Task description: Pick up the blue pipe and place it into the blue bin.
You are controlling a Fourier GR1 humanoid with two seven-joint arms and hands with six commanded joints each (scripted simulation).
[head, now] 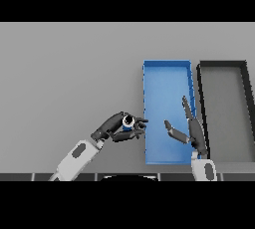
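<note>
Each arm has a white forearm shell with a dark grey oval inset near the wrist. The left hand [118, 126], at about seven o'clock, is dark grey with black fingers; the right hand [193, 132], near five o'clock, matches it.

- The near right of the blue bin [167, 73] is occupied by the right robot hand [191, 131].
- Its far half is left unobstructed.
- The black bin [223, 64] stands just right.
</note>
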